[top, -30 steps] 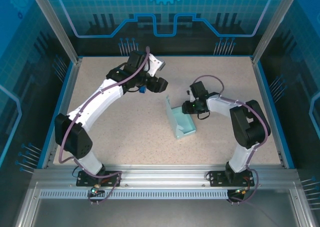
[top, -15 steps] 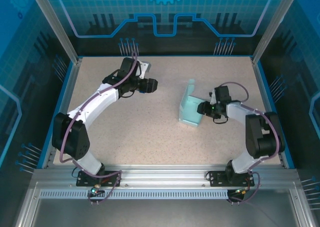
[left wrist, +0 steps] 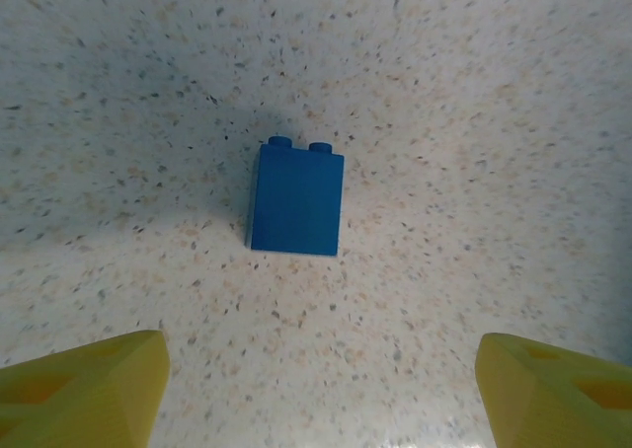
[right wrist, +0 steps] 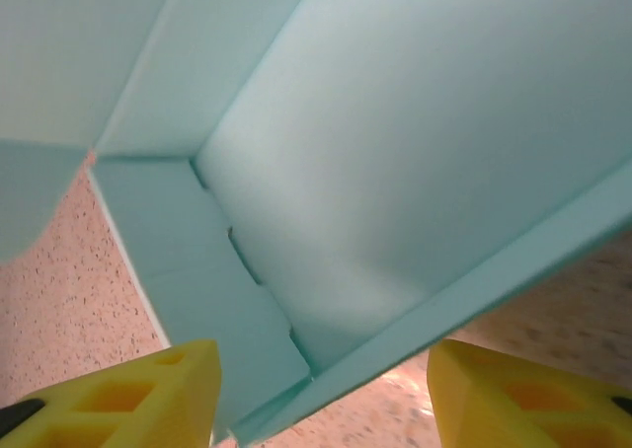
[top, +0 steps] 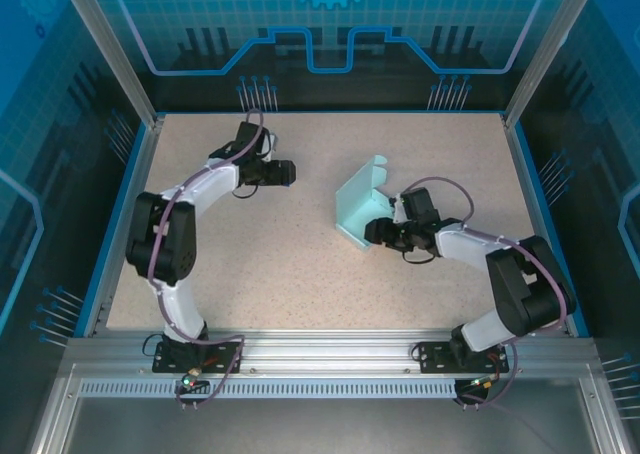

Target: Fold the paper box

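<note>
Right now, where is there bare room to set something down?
Bare: the near middle of the table between the arms, and the far right corner. Crowded: the paper box at the right gripper, the blue brick by the left gripper.

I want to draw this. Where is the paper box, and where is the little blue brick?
paper box [top: 358, 211]: top view, on its big pale panel.
blue brick [left wrist: 296, 203]: left wrist view, middle of its face.

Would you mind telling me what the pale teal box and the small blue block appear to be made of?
The paper box looks like thin matte paper or card: sharp creases, thin flap edges. The blue block is probably moulded plastic: smooth, even colour, two studs on one edge.
</note>
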Available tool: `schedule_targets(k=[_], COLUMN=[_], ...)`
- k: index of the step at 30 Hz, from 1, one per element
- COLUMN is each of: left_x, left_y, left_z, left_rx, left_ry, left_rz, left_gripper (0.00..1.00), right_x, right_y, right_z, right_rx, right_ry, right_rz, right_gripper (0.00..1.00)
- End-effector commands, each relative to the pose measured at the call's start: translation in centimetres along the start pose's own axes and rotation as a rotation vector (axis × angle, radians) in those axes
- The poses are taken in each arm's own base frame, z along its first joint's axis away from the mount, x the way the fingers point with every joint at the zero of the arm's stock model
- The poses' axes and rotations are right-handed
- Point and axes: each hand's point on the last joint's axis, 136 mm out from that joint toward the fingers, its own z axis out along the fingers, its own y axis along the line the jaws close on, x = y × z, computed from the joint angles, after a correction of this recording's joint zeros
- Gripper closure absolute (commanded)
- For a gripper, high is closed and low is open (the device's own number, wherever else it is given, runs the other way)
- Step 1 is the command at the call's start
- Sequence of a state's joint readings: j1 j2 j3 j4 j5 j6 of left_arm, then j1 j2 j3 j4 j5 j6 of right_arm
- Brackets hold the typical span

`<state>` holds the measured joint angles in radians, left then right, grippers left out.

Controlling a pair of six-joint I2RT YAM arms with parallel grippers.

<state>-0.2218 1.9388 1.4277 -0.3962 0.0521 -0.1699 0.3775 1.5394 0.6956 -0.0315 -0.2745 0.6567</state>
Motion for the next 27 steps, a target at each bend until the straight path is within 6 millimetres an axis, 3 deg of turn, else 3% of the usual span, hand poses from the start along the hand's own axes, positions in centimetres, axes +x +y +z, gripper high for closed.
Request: schedule_targets(k=[1, 5, 12, 23, 27], left_x=[-0.9, -0.9, -0.6, -0.1, -0.4], left_y=[0.4, 0.6, 0.4, 0.8, 0.6], left_z=[1.2, 3.4, 5.5, 6.6, 6.1], left_rx=[-0.018, -0.018, 0.001, -0.019, -0.016], left_ry=[0.040, 0.104, 0.178, 0.241, 0.231], left_rz=[0.055, 0.081, 0.102, 0.095, 0.093], left_gripper=[0.17, 0.18, 0.32, 0.53, 0.61], right_x=[-1.3, -1.3, -1.3, -2.7, -3.2], right_y=[1.7, 1.0, 0.0, -0.3, -0.4], right_z=[0.1, -1.2, -3.5, -6.9, -8.1], right_rx=[-0.032, 0.010, 0.042, 0.049, 0.051], right_ry=[-0.026, -0.046, -0.077, -0.144, -0.171], right_rz=[-0.012, -0.033, -0.037, -0.041, -0.043], right_gripper=[0.40, 0.39, 0.38, 0.37, 0.36])
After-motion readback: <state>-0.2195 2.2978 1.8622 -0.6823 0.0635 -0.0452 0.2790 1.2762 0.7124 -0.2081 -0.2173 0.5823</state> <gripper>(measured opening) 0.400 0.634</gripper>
